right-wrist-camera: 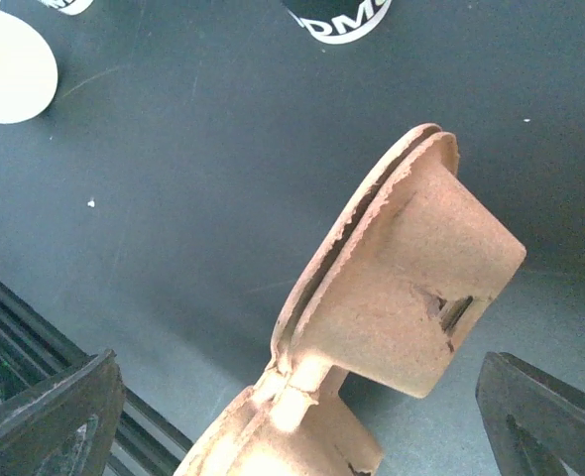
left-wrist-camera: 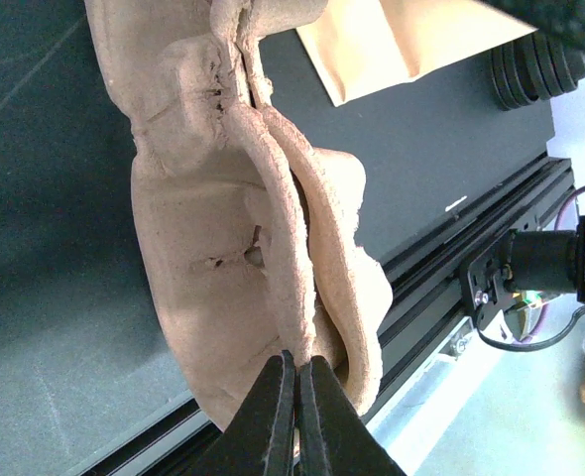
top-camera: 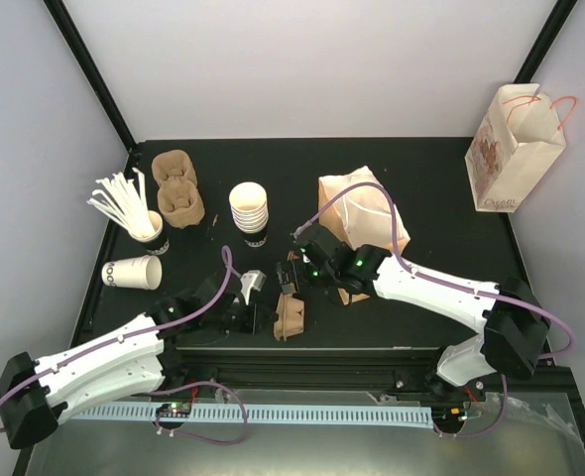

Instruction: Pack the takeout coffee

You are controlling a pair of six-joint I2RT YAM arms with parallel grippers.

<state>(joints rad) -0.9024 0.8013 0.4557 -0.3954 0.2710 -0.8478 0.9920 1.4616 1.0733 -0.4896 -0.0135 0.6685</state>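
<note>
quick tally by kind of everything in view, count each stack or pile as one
paper bags: 2, brown bag, white bag
single cups: 2, upright cup, cup on its side
cup stack: 1
carrier piles: 2, back carrier pile, front carrier pile
stirrer bundle: 1
total: 8

Two paper bags: one brown bag (top-camera: 364, 203) and one white printed bag (top-camera: 516, 149). Three lots of paper cups: one nested stack of cups (top-camera: 250, 210), too tightly packed to count, one upright cup (top-camera: 156, 236) holding an uncounted bundle of white sticks (top-camera: 122, 201), and one tipped cup (top-camera: 134, 273). Two lots of brown cup carriers: one folded carrier (top-camera: 291, 319) and one back pile (top-camera: 178, 188).
</note>
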